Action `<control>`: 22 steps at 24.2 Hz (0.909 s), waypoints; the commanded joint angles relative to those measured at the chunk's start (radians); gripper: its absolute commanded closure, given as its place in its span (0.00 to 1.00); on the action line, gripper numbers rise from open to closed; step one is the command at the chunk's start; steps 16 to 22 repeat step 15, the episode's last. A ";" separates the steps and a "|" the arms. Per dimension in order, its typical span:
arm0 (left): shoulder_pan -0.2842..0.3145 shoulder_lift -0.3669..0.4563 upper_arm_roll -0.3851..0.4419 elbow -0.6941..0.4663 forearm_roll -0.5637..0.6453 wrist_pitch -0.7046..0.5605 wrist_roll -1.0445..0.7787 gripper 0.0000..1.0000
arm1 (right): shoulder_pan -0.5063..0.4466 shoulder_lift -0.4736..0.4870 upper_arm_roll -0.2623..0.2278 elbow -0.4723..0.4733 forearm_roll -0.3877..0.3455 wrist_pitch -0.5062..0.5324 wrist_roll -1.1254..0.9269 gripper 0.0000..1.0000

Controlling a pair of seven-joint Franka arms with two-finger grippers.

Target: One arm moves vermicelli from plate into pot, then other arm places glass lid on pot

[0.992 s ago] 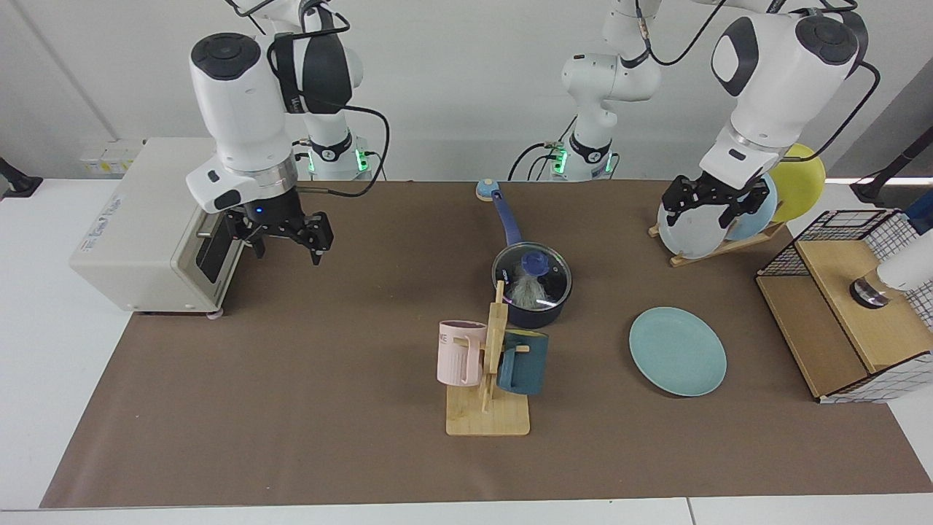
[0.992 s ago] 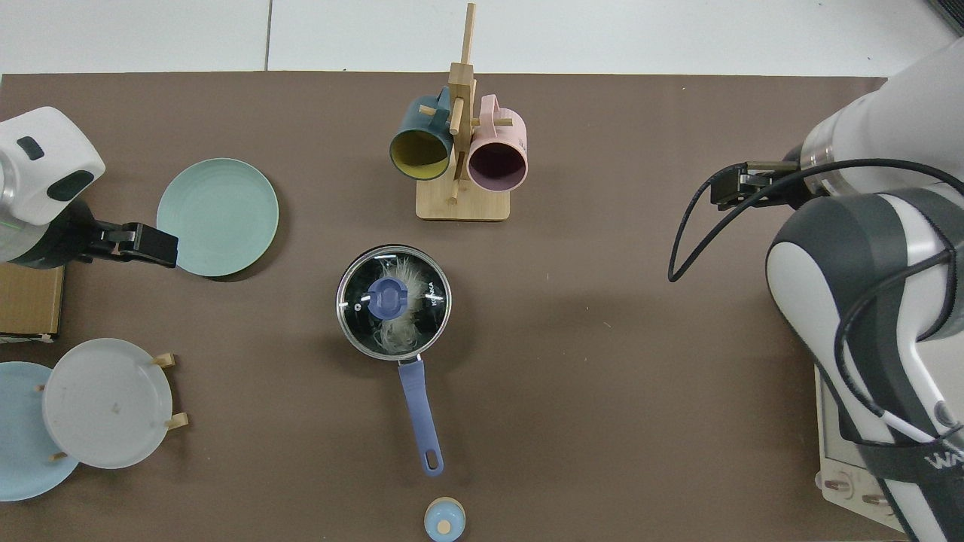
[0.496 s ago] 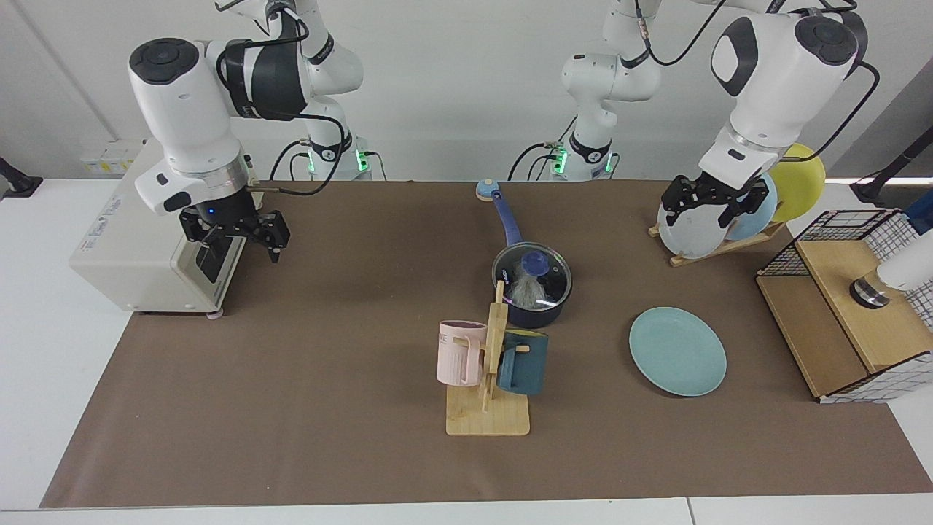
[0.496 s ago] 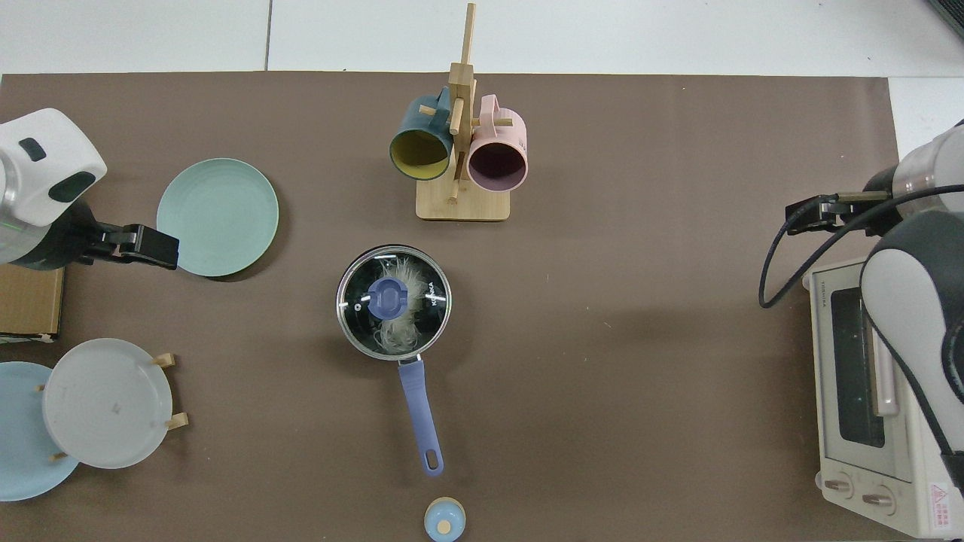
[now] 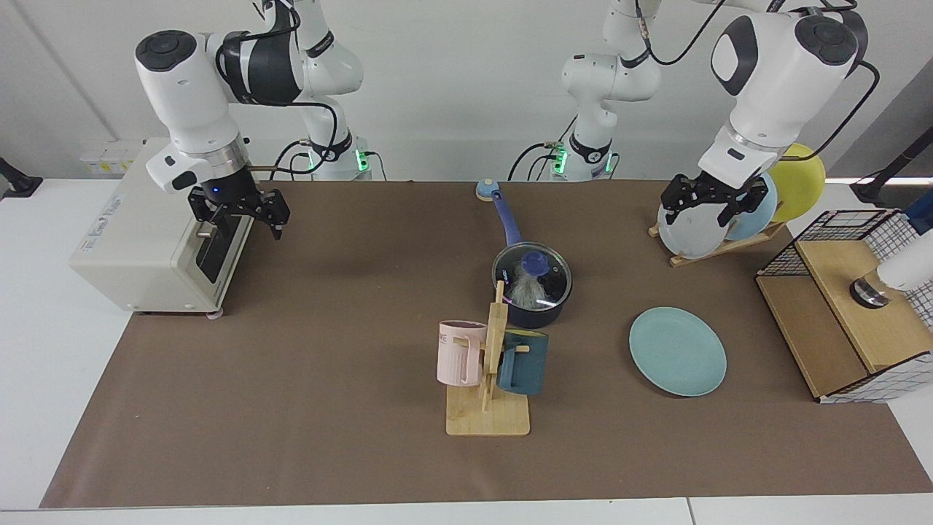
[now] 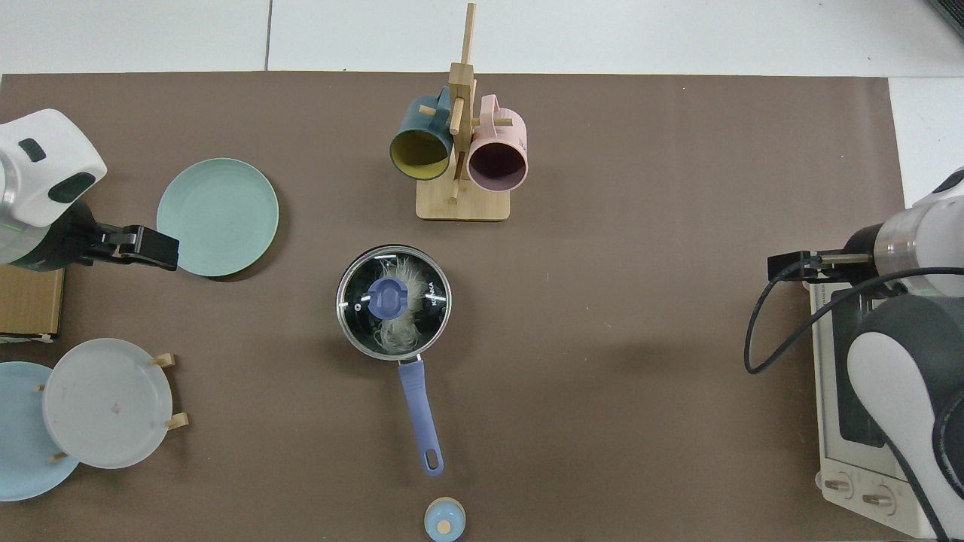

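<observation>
One pot [image 5: 532, 292] sits at the centre of the frame, dark navy with a long blue handle, and its one glass lid [image 5: 533, 275] rests on top, blue knob in the middle. Through the glass shows one pale tangle of vermicelli [image 6: 398, 324]. One teal plate [image 5: 678, 351] lies bare at lower right, well apart from the pot. Two mugs [image 5: 461, 353] hang on one wooden stand [image 5: 488, 415]. The right gripper [image 5: 237, 216] hovers at upper left beside the oven [image 5: 146, 240], jaws spread; the left gripper [image 5: 705, 201] hangs at upper right before the racked plates [image 5: 692, 235], jaws spread too.
</observation>
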 commanded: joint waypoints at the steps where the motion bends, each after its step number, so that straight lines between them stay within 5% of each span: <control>1: -0.010 -0.009 0.002 0.017 0.021 -0.029 -0.007 0.00 | 0.016 -0.003 0.008 0.050 0.025 -0.074 -0.038 0.01; 5: -0.010 -0.009 0.002 0.018 0.021 -0.030 -0.007 0.00 | 0.020 0.040 0.008 0.136 0.024 -0.113 -0.038 0.01; 22: -0.007 -0.010 0.003 0.014 0.016 -0.033 -0.004 0.00 | 0.022 0.045 0.009 0.156 0.076 -0.115 -0.026 0.01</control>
